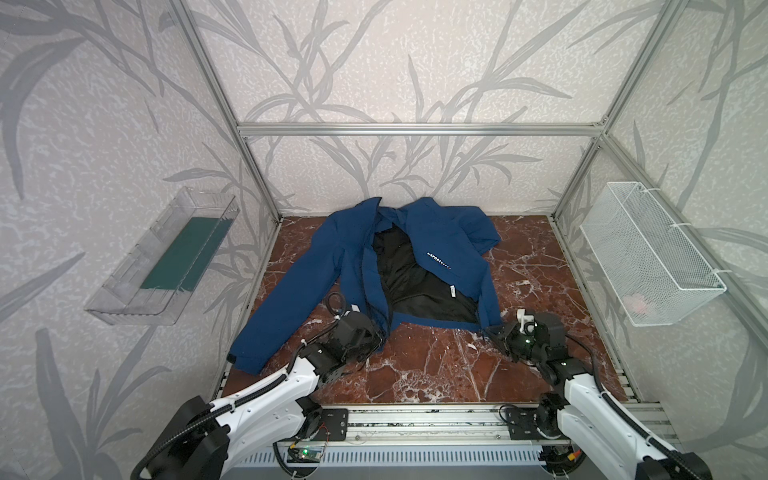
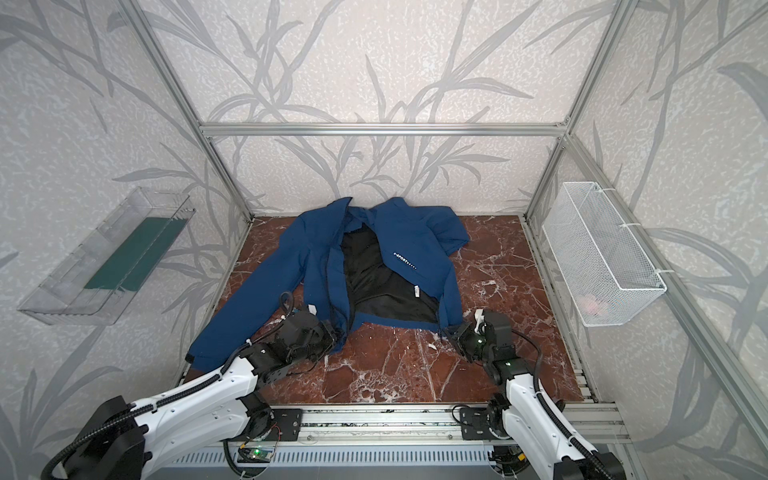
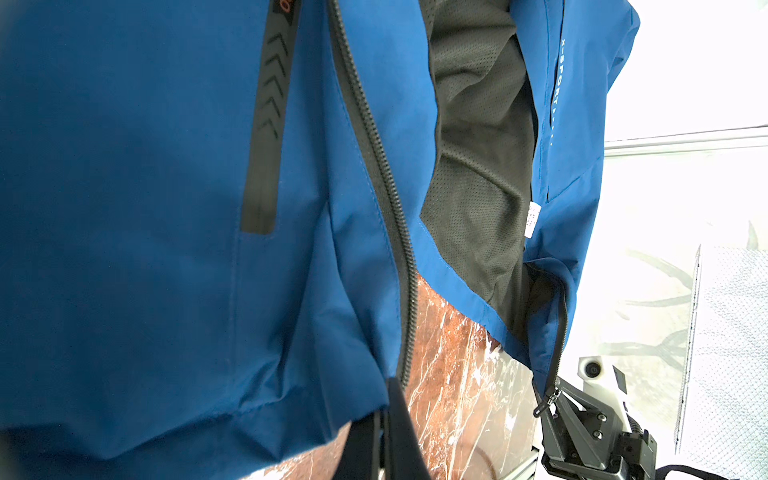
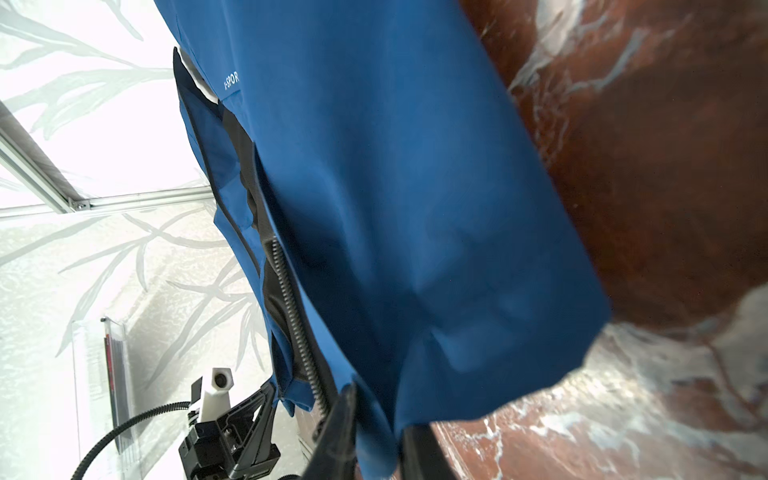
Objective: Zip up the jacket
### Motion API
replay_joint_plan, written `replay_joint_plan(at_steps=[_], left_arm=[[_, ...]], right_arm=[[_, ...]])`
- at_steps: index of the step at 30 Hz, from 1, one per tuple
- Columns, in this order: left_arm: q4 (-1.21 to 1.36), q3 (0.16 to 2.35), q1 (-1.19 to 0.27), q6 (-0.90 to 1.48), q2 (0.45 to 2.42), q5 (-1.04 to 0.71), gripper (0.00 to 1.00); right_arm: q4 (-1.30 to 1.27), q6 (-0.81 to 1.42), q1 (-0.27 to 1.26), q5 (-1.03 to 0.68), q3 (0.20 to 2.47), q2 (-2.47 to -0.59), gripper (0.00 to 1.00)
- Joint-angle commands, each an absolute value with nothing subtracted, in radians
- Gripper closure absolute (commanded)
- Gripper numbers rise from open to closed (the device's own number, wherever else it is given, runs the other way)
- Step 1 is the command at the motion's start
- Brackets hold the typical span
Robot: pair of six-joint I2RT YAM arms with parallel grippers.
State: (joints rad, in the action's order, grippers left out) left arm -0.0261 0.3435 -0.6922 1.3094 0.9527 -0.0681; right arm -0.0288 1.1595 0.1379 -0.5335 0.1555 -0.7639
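Fingers of the left gripper (image 1: 380, 332) are pressed together on the bottom hem of the large navy-blue fabric jacket (image 1: 449, 245). They grip right at the foot of one row of black zipper teeth (image 3: 374, 158), which runs away from the fingertips up the front edge. The right gripper (image 1: 493, 332) has its fingers closed on the bottom corner of the other front panel. In the right wrist view blue cloth fills the narrow gap between them, and that panel's zipper teeth (image 4: 291, 299) begin just beside one finger. A small black zipper pull (image 3: 544, 405) hangs at this gripper's tip.

Beyond both sets of fingertips the jacket lies spread on the red-brown marble-patterned tabletop (image 1: 436, 365), unzipped. Its black mesh lining (image 1: 407, 274) shows in a wedge that widens toward the grippers, which stand well apart. White chest lettering (image 1: 438, 260) sits on the panel that the right fingers hold.
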Motion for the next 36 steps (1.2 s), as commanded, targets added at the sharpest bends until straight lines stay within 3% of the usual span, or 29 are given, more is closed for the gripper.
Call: replay_joint_plan(at_steps=[1,3,5,20,25,32,36], left_arm=[[-0.032,0.377,-0.694,1.308,0.954,-0.045,1.0],[-0.033,0.376,-0.693,1.308,0.955,-0.046,1.0],[-0.033,0.376,-0.693,1.308,0.954,-0.045,1.0],[-0.023,0.376,-0.693,1.31,0.956,-0.044,1.0],[-0.022,0.377,-0.694,1.31,0.958,-0.045,1.0],[-0.028,0.378,-0.694,1.309,0.951,-0.043,1.0],[-0.027,0.377,-0.693,1.31,0.951,-0.041,1.0]], right_arm=[[-0.054,1.162,0.135,-0.546,0.15,-0.755,0.83],[-0.061,1.165,0.135,-0.55,0.15,-0.755,0.8],[-0.057,1.171,0.135,-0.551,0.148,-0.756,0.64],[-0.23,1.243,0.135,-0.586,0.121,-0.819,0.44],[-0.297,1.262,0.135,-0.604,0.12,-0.875,0.33],[-0.357,1.265,0.135,-0.616,0.11,-0.936,0.31],[-0.397,1.267,0.137,-0.646,0.129,-0.97,0.42]])
